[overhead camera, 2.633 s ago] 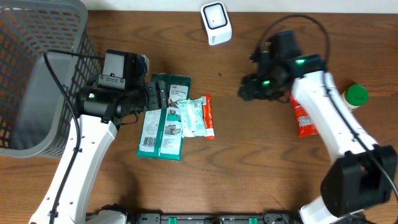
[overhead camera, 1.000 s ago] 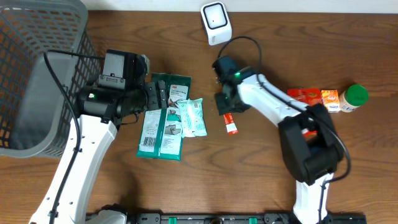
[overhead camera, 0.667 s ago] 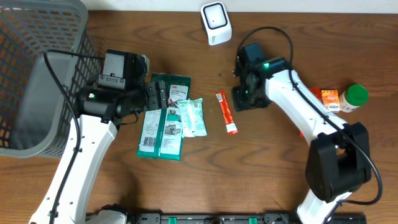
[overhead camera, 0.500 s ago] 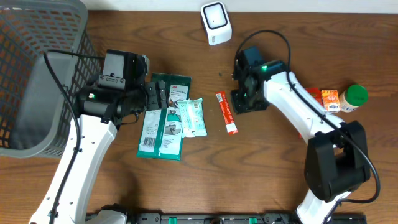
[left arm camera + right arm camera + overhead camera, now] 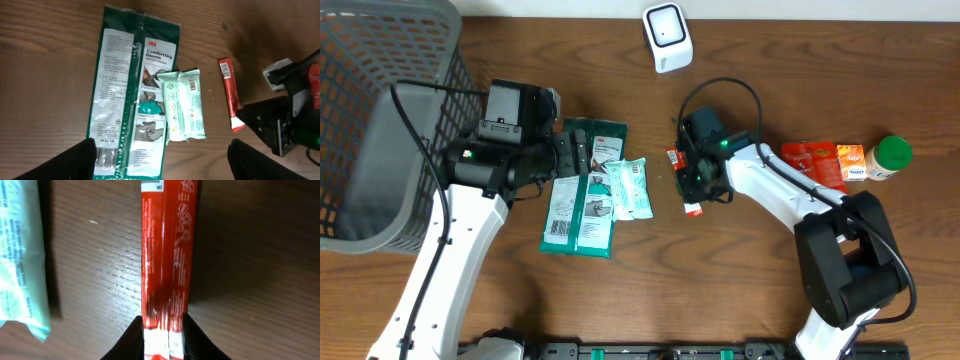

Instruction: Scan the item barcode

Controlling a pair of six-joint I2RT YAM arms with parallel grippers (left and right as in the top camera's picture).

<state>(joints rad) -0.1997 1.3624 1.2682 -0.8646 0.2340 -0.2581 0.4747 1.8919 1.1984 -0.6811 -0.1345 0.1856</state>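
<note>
A narrow red stick packet (image 5: 692,207) lies on the brown table, right of the pile. My right gripper (image 5: 698,176) is low over it. In the right wrist view the packet (image 5: 167,250) runs lengthwise between the jaws, and the right gripper (image 5: 162,325) is part shut just over it, not yet gripping it. The white scanner (image 5: 667,37) stands at the back. My left gripper (image 5: 576,155) hovers wide open above the green glove pack (image 5: 127,100); nothing is between its fingers (image 5: 67,162).
A pale green wipes pack (image 5: 183,104) lies on the glove pack. A grey wire basket (image 5: 380,120) fills the left side. Red and orange boxes (image 5: 820,160) and a green-capped bottle (image 5: 893,155) sit at the right.
The right gripper moved left from beside the red packet to directly over it, and its jaws closed part way. The left arm has not moved.
</note>
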